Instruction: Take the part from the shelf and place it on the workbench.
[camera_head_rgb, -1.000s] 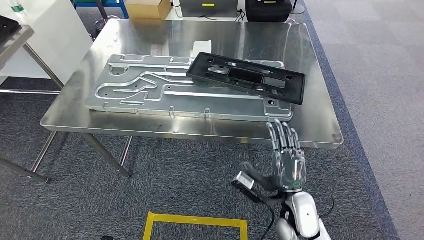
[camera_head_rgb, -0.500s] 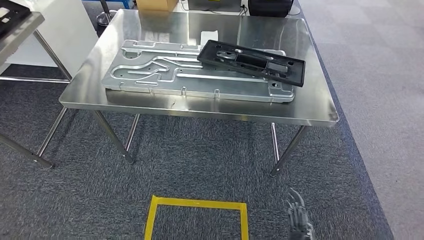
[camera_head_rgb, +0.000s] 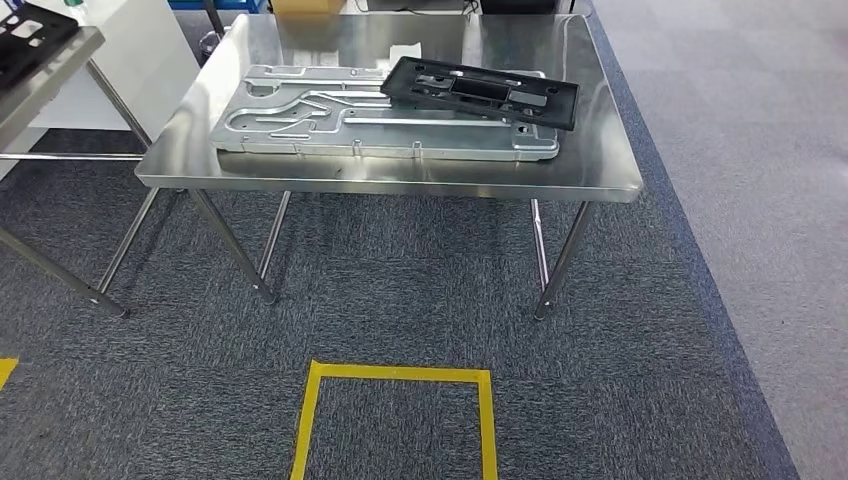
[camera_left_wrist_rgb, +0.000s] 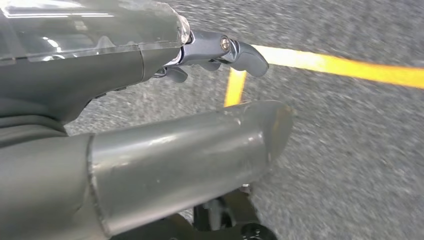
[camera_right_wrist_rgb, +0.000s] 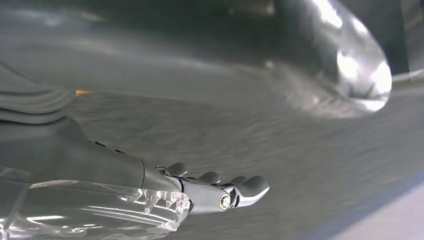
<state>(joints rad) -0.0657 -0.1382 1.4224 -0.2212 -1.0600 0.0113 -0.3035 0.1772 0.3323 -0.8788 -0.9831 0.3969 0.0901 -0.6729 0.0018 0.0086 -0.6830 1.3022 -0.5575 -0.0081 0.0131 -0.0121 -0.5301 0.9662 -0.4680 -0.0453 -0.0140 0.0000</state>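
The black part (camera_head_rgb: 480, 91), upper middle on the worktop (camera_head_rgb: 590, 180), looks flat, stiff, light; hold its long edges. The left hand (camera_left_wrist_rgb: 220, 50) and right hand (camera_right_wrist_rgb: 220, 192) hold nothing, fingers loosely apart.

head view high, facing workbench (camera_head_rgb: 600, 170); wrist views close above carpet (camera_left_wrist_rgb: 350, 150)

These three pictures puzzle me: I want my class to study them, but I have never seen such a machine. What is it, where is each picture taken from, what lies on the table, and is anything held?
It is a two-legged humanoid robot with two arms and fingered hands. The wide picture comes from its head, looking down at a steel workbench. On it lies a silver metal plate with a black part resting across it. A yellow floor marking lies in front. The other two pictures come from cameras at the wrists: the left hand and the right hand hang over the carpet, each holding nothing.
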